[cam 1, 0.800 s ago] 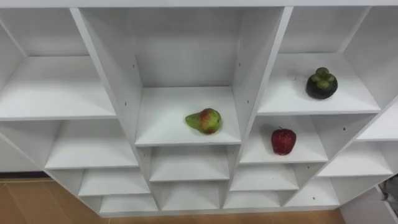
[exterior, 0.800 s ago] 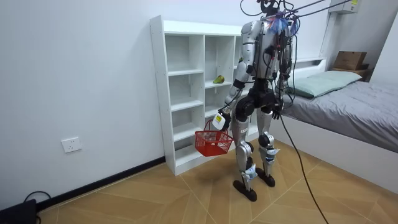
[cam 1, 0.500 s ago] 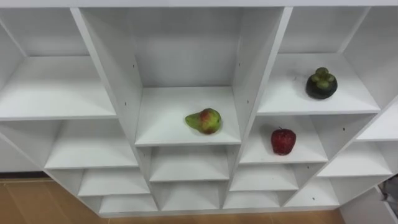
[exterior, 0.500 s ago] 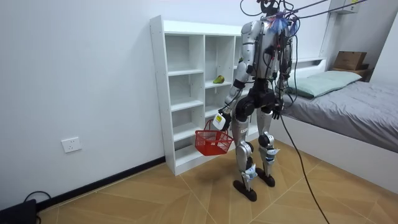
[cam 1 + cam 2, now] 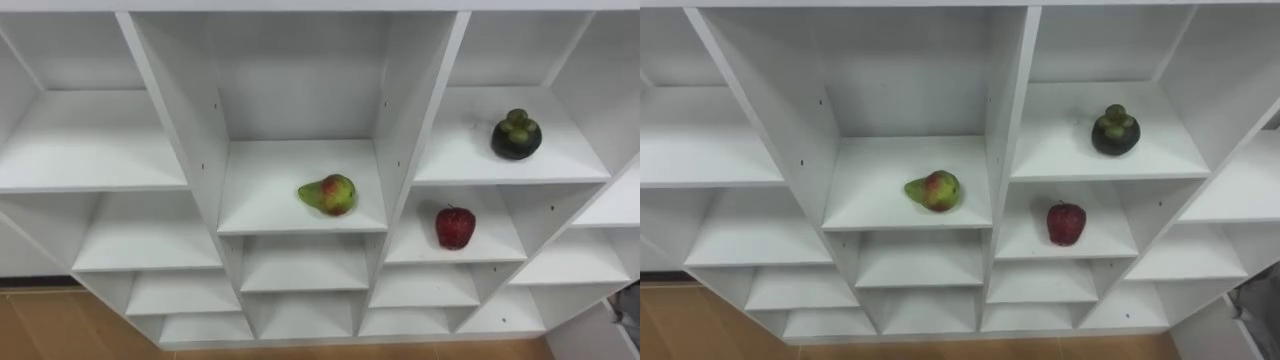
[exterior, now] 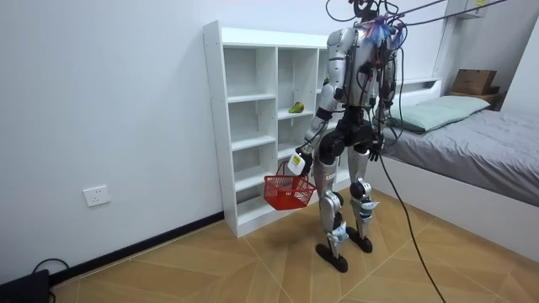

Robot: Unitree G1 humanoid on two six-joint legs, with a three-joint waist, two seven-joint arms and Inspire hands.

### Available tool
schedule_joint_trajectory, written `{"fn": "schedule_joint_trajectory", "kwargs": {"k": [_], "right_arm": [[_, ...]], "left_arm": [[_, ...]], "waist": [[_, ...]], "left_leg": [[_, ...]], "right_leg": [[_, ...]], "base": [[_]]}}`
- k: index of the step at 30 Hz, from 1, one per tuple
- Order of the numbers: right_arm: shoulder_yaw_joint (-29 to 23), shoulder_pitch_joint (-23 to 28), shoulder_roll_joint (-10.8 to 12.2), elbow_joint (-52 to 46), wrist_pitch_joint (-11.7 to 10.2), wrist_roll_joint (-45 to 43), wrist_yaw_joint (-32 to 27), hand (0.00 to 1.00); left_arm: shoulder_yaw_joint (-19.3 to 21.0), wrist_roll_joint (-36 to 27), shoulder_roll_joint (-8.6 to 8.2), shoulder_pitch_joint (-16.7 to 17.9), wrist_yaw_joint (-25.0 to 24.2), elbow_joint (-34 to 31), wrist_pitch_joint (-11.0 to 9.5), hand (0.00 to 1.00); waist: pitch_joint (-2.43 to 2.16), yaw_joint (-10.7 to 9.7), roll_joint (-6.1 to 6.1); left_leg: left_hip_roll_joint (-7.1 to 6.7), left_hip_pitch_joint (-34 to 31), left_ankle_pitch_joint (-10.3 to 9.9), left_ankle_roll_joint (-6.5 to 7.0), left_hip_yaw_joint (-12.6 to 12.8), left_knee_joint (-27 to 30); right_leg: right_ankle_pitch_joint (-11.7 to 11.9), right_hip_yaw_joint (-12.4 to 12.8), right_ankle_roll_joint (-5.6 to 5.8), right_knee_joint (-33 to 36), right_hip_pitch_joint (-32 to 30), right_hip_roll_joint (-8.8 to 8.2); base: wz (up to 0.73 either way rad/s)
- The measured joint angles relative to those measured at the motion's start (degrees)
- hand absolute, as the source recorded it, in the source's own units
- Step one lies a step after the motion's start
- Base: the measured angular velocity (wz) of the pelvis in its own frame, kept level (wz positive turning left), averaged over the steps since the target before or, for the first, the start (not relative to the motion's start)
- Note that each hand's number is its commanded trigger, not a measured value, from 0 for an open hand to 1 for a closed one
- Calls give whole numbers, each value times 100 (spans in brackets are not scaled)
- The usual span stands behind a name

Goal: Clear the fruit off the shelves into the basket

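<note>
Nothing collected yet: pear (image 5: 328, 194), apple (image 5: 455, 227) and mangosteen (image 5: 517, 134) all sit on closet (image 5: 405, 140) shelves, well above and beyond the fingers. Left hand (image 6: 296, 163) is curled round the handle of the red basket (image 6: 289, 193), which hangs just below it; right hand (image 6: 374, 151) is low by the hip. No change from the earlier frames: fruit, basket and stance are the same.

Matt white closet (image 5: 410, 110), smooth red apple (image 5: 455, 227)
</note>
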Motion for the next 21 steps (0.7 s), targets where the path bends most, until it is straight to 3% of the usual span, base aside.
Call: {"fn": "schedule_joint_trajectory", "kwargs": {"k": [12,16,21], "right_arm": [[9,97,7,-401,-378,-513,-151,0],[9,95,4,-431,-507,-628,-266,0],[48,332,-1,-934,-516,-695,-459,0]], "left_arm": [[-58,-38,-14,-8,70,1,-387,100],[-120,-169,-13,-5,57,18,-434,100],[-237,-260,14,8,66,-6,-443,100]], "waist": [[-5,13,-45],[-3,28,-44],[-11,13,-68]], "left_leg": [[1,16,4,1,35,-2],[16,82,4,1,130,-50],[17,86,18,8,195,-99]], "right_leg": [[0,82,0,4,-10,3],[2,157,0,10,-1,14],[24,204,5,10,-45,13]], "base": [[-1],[-12],[-6]]}}
